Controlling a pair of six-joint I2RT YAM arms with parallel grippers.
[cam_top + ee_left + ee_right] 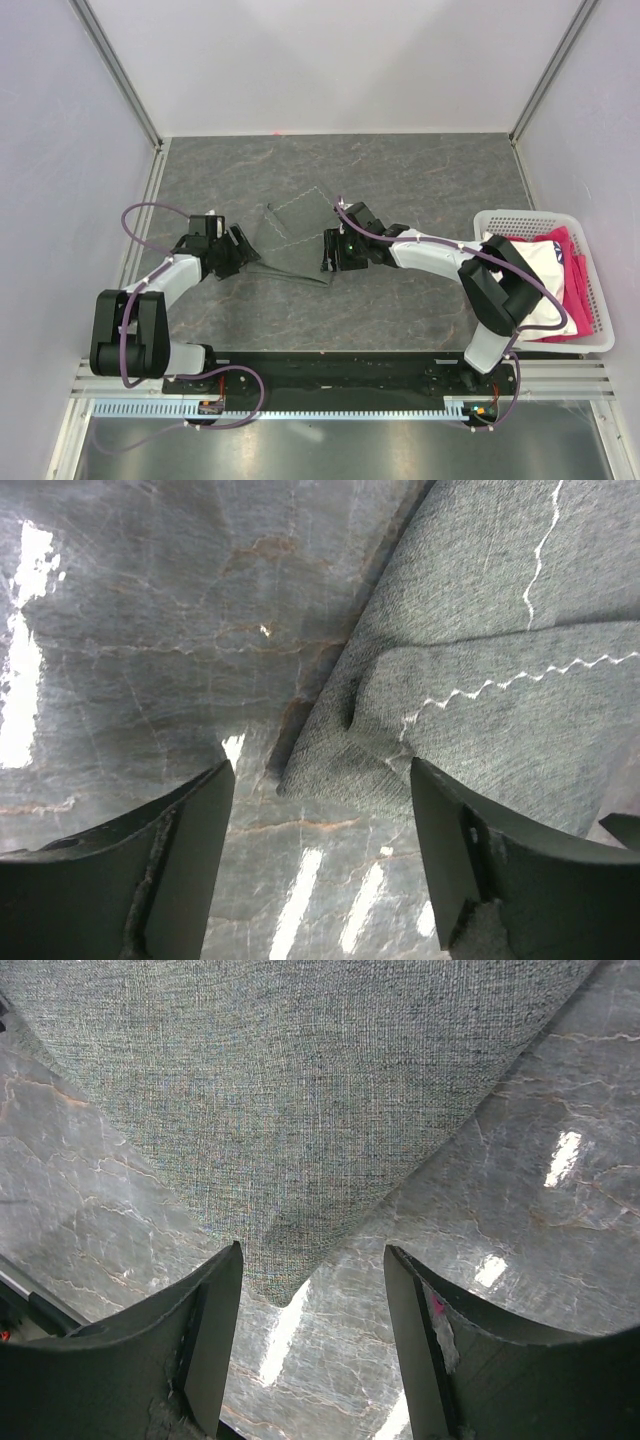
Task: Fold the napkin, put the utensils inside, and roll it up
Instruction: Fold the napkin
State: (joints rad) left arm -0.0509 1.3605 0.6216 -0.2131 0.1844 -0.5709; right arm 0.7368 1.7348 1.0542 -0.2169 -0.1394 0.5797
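Observation:
The dark grey napkin [295, 235] lies partly folded on the table, between my two grippers. My left gripper [240, 250] is open and empty at the napkin's left corner [300, 780]; a pale stitched hem runs across the folded layer [500, 680]. My right gripper [335, 252] is open and empty at the napkin's right side; a napkin corner [285, 1290] lies on the table just in front of its left finger [205, 1350], not gripped. The orange utensils are out of view.
A white perforated basket [600, 340] with white and pink fabrics [560, 275] stands at the right edge of the table. Pale walls enclose the grey marbled tabletop [400, 170] on three sides.

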